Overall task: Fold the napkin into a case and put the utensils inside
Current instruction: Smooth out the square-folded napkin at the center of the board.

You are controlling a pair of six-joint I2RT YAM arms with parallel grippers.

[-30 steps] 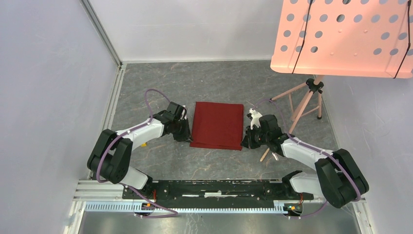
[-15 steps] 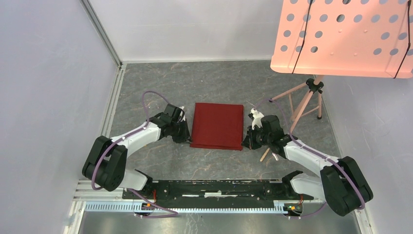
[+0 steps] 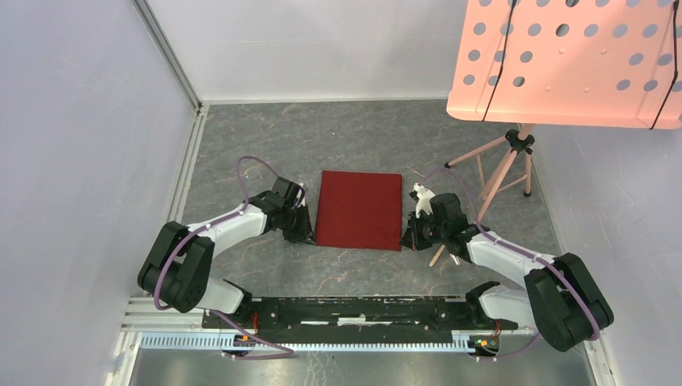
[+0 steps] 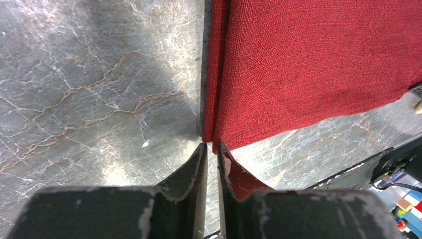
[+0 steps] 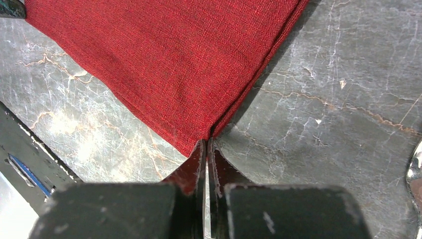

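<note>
The dark red napkin (image 3: 359, 211) lies flat on the grey table as a folded rectangle, with two layers showing along its side edges (image 4: 215, 74). My left gripper (image 3: 309, 236) is at its near left corner, the fingertips (image 4: 211, 145) pinched on the cloth with only a thin gap behind them. At the near right corner my right gripper (image 3: 405, 241) is shut, its tips (image 5: 206, 141) on the cloth's point. A shiny silver utensil (image 5: 416, 172) shows at the edge of the right wrist view. In the top view the utensils are mostly hidden by the right arm.
A pink perforated music stand (image 3: 563, 60) overhangs the far right, and its thin tripod legs (image 3: 503, 170) stand close behind the right arm. A tan stick (image 3: 437, 256) lies by the right wrist. White walls bound the table, and a black rail (image 3: 354, 310) runs along the near edge.
Both grippers have closed onto the napkin's near corners. The left wrist has slid slightly nearer, and the napkin's near edge has crept a little toward the arms' bases.
</note>
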